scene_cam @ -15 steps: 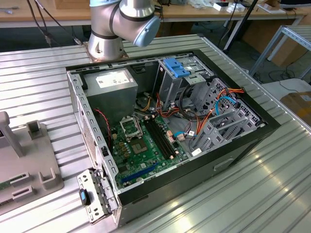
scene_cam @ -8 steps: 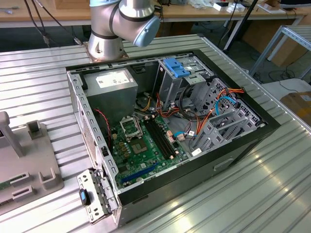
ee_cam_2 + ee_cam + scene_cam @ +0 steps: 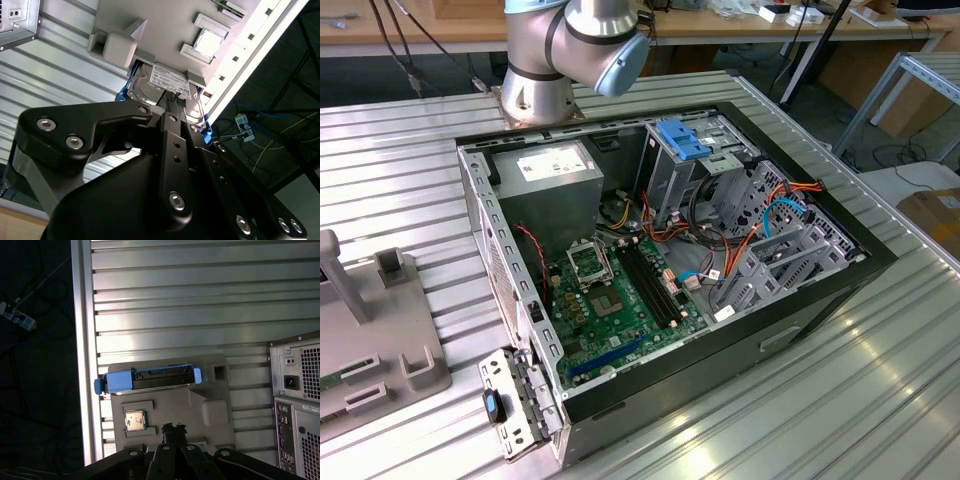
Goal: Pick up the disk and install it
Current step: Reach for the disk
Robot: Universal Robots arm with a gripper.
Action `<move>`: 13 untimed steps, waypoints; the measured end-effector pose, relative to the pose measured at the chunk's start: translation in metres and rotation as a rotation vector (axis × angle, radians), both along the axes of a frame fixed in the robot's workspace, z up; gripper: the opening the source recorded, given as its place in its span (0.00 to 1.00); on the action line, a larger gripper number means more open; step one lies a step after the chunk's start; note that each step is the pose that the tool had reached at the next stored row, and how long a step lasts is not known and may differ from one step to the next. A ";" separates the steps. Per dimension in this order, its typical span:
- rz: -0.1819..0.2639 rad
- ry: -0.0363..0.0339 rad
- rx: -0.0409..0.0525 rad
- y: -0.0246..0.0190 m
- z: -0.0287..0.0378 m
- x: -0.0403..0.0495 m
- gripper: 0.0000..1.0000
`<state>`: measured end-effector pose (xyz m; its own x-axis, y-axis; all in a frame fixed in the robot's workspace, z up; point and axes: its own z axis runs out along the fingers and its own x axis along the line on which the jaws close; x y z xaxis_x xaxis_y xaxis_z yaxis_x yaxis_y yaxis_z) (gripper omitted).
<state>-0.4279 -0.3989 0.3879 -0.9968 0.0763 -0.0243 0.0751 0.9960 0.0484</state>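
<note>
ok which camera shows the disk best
The first wrist view: the disk shows end to end, blue frame unobstructed, seated in the grey holder. The second wrist view shows its labelled top, partly covered by the gripper. In the exterior view, the holder sits at the left.

disk (image 3: 145, 379): blue frame, silver body | fixture (image 3: 200, 410): plain grey | table (image 3: 200, 315): ribbed silver | motherboard (image 3: 620, 300): green

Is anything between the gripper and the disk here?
Nothing visible does. In the first wrist view the disk sits in the grey holder with its upper edge uncovered, and the gripper hangs near it with nothing between them.
</note>
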 end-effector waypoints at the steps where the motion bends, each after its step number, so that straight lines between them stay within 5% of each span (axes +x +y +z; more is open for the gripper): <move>1: 0.000 0.0000 0.0000 0.0000 0.0000 0.0000 0.11; 13: 0.000 0.0000 0.0000 -0.0001 -0.0006 -0.0293 0.11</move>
<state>-0.4572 -0.3990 0.3873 -0.9968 0.0762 -0.0242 0.0749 0.9960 0.0484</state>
